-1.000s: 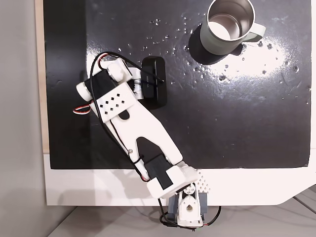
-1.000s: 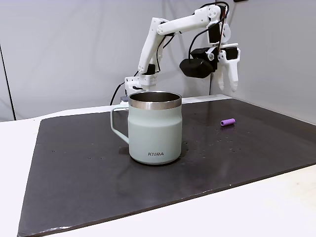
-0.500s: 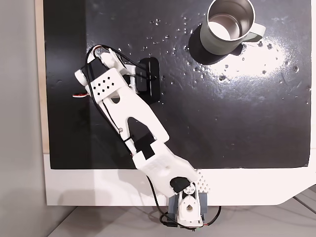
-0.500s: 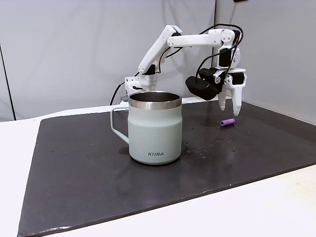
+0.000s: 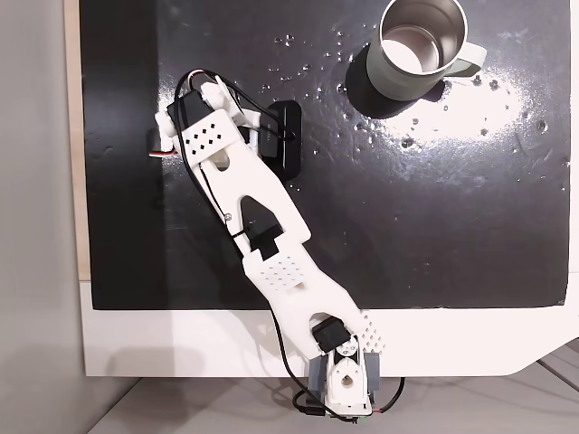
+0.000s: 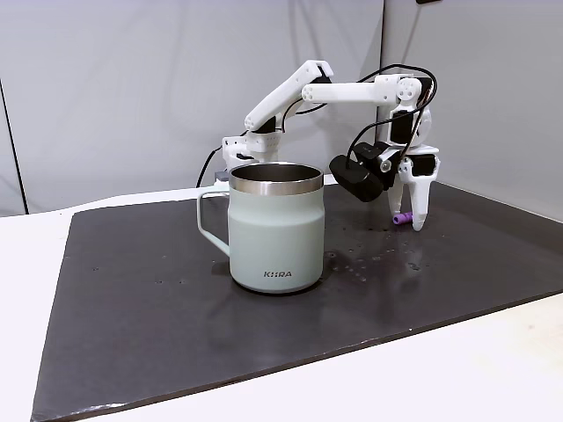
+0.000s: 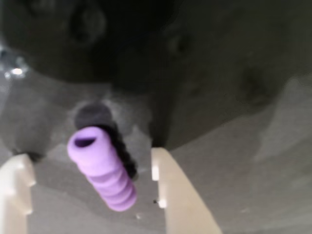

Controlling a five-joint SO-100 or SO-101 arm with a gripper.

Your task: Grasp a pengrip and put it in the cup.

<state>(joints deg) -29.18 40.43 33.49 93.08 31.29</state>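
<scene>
Our hand (image 7: 90, 195) has dropped to the surface (image 6: 176, 308), fingers spread, straddling the purple grip (image 7: 102, 173) without holding it. Closing comes next; the mug (image 6: 274, 227) stands well apart.

my base is fixed at the edge of a white table (image 5: 181, 344) covered by a black mat (image 5: 434, 217). on the mat stand the cup (image 6: 274, 227) and, well apart, the purple pengrip (image 7: 102, 168) lying flat.
</scene>
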